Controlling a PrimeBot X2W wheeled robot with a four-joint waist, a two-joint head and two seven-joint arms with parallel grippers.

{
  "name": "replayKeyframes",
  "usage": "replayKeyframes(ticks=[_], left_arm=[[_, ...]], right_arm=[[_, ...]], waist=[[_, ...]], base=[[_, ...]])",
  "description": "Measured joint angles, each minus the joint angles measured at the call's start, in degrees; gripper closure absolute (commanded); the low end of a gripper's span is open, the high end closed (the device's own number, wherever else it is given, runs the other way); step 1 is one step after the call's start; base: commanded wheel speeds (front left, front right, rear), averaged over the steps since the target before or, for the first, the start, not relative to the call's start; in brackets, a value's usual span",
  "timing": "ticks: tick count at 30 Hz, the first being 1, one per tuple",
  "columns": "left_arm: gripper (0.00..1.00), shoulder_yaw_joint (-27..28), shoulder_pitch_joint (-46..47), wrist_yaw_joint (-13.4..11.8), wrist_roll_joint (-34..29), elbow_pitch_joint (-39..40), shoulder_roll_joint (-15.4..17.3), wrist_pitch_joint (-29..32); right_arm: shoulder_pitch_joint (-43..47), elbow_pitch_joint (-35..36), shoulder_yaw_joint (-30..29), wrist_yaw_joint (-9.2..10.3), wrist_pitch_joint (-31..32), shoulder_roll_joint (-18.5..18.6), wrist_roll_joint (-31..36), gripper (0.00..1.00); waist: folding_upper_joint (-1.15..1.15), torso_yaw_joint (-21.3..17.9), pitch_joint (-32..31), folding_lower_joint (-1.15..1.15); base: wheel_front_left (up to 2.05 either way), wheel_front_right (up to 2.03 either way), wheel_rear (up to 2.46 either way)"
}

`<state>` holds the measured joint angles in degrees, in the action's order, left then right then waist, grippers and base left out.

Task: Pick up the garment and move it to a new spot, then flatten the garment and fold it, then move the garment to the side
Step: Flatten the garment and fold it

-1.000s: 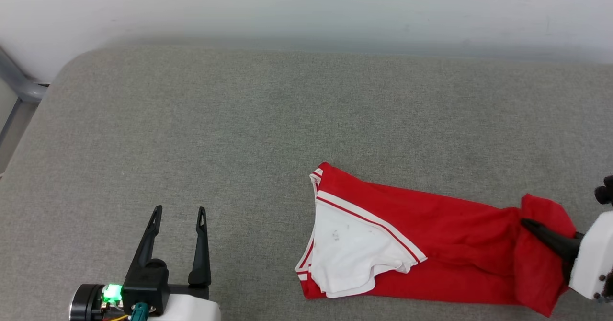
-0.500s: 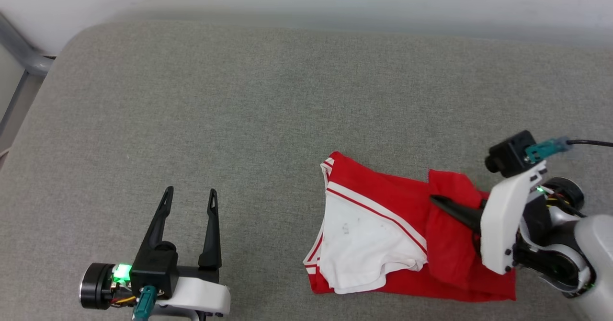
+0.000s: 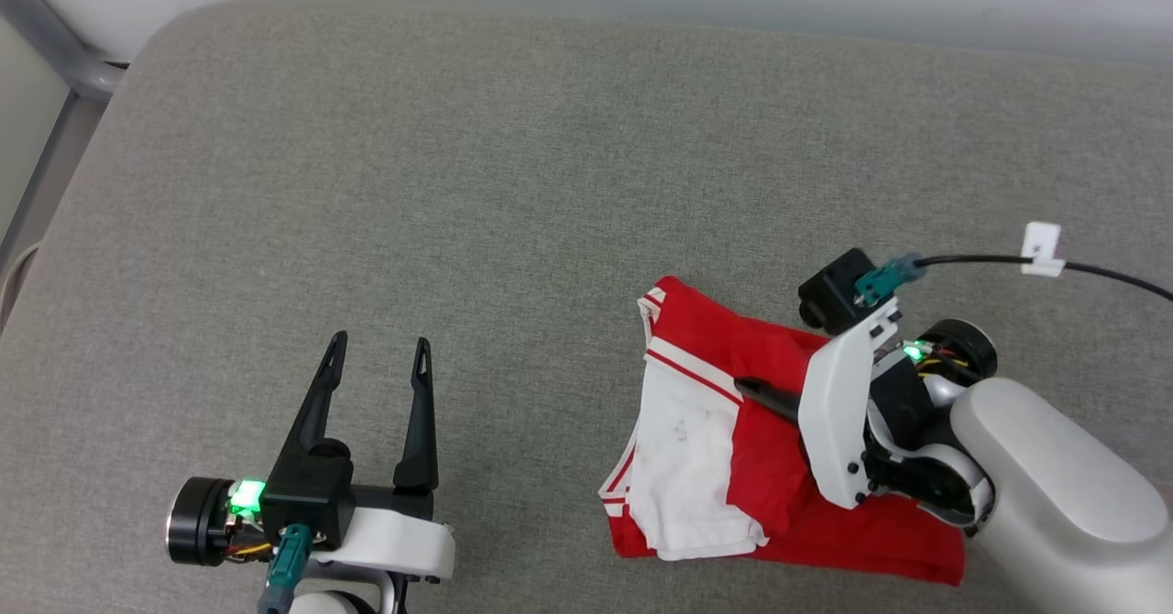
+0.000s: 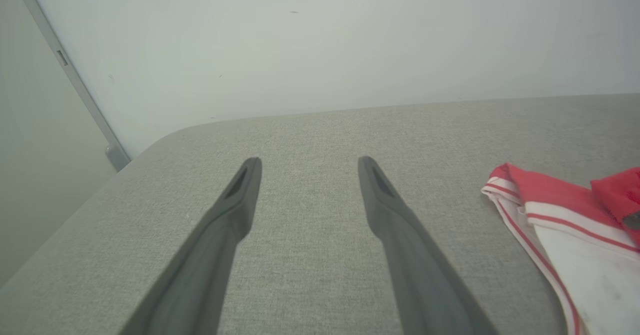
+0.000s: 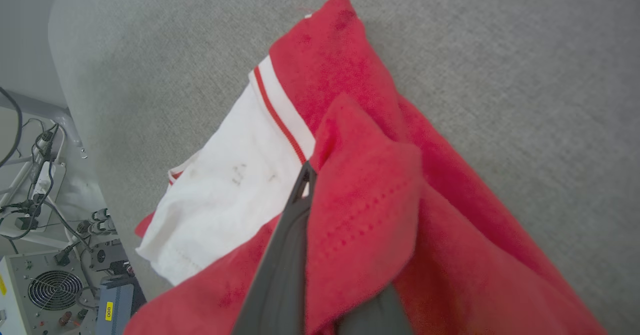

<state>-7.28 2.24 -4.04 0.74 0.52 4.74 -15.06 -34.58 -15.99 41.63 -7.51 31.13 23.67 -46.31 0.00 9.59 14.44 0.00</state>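
Observation:
The garment (image 3: 706, 357) is a red jersey with a white panel and striped trim, lying at the lower right of the grey cushioned surface (image 3: 513, 165). My right gripper (image 3: 744, 385) is shut on the garment's red hem and holds that end doubled over the body, above the white panel. In the right wrist view the red cloth (image 5: 365, 195) is pinched between the fingers (image 5: 285, 255). My left gripper (image 3: 378, 353) stands open at the lower left, apart from the garment (image 4: 565, 215), with nothing between its fingers (image 4: 235, 210).
A pale wall runs behind the surface, with a grey metal rail (image 3: 55, 55) at the far left. A black cable with a white tag (image 3: 1043, 249) trails from my right wrist. Past the surface's edge, electronics and wiring (image 5: 50, 275) stand on the floor.
My right gripper has carried the red end leftward over the garment, so it lies much shorter and doubled. The head camera has tilted, shifting the whole picture. The left gripper stays open.

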Motion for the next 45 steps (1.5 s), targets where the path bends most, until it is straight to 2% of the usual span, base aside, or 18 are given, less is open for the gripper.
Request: replayKeyframes(ticks=[6,7,8,13,17,21,26,29,35,41,45], left_arm=[[0.00,0.18,0.36,-0.15,-0.01,-0.13,-0.14,0.00],[0.00,0.34,0.36,-0.26,-0.01,-0.13,-0.14,0.00],[0.00,0.43,0.36,-0.33,-0.01,-0.14,-0.12,0.00],[0.00,0.77,0.16,-0.32,-0.19,-0.41,0.20,0.00],[0.00,1.13,-0.85,-0.34,-0.25,-0.30,0.67,-0.01],[0.00,1.42,-1.76,-0.48,-0.41,-0.02,1.01,-0.01],[0.00,1.55,-2.38,-0.48,-0.42,0.34,1.41,-0.01],[0.00,1.81,-2.93,-0.51,-0.42,0.37,1.60,-0.01],[0.00,2.01,-3.65,-0.54,-0.42,0.42,1.85,-0.01],[0.00,2.13,-5.14,-0.58,-0.42,1.35,2.10,-0.01],[0.00,2.11,-5.88,-0.58,-0.41,1.63,2.19,0.00]], right_arm=[[-0.77,-4.58,3.97,-0.01,-3.60,0.05,0.74,1.00],[-0.78,-4.91,4.26,-0.01,-4.55,0.03,0.33,0.68],[-0.78,-5.03,4.60,-0.01,-5.67,0.08,0.24,0.00],[-0.64,-2.81,4.95,0.00,-13.67,1.78,0.60,0.00],[0.78,0.65,2.66,0.00,-20.08,3.82,1.25,0.00],[3.34,3.13,-2.43,-0.01,-26.14,5.59,3.96,0.00],[7.19,3.50,-12.94,-0.01,-36.32,5.65,14.07,0.00],[10.69,3.14,-20.56,0.00,-41.45,3.09,19.94,0.00],[18.58,4.86,-32.70,0.00,-45.31,-3.83,28.30,0.00],[26.12,9.84,-40.47,0.00,-46.10,-10.73,34.64,0.00],[31.19,14.00,-42.33,-0.01,-46.21,-14.72,36.80,0.00]], waist=[[0.00,0.05,0.36,0.00],[0.00,-0.13,0.30,0.00],[0.00,-0.33,0.17,0.00],[0.00,-1.48,-1.29,0.00],[0.00,-2.77,-2.86,0.00],[0.00,-4.56,-4.25,0.00],[0.00,-6.71,-5.59,0.00],[0.00,-7.73,-6.43,0.00],[0.00,-9.38,-8.11,0.00],[0.00,-10.42,-9.60,-0.01],[0.00,-10.54,-10.16,-0.01]], base=[[0.00,0.00,0.00],[0.00,0.00,0.00],[0.00,0.00,0.00],[0.00,0.00,0.00],[0.00,0.00,0.00],[0.00,0.00,0.00],[0.00,0.00,0.00],[0.00,0.00,0.00],[0.00,0.00,0.00],[0.00,0.00,0.00],[0.00,0.00,0.00]])
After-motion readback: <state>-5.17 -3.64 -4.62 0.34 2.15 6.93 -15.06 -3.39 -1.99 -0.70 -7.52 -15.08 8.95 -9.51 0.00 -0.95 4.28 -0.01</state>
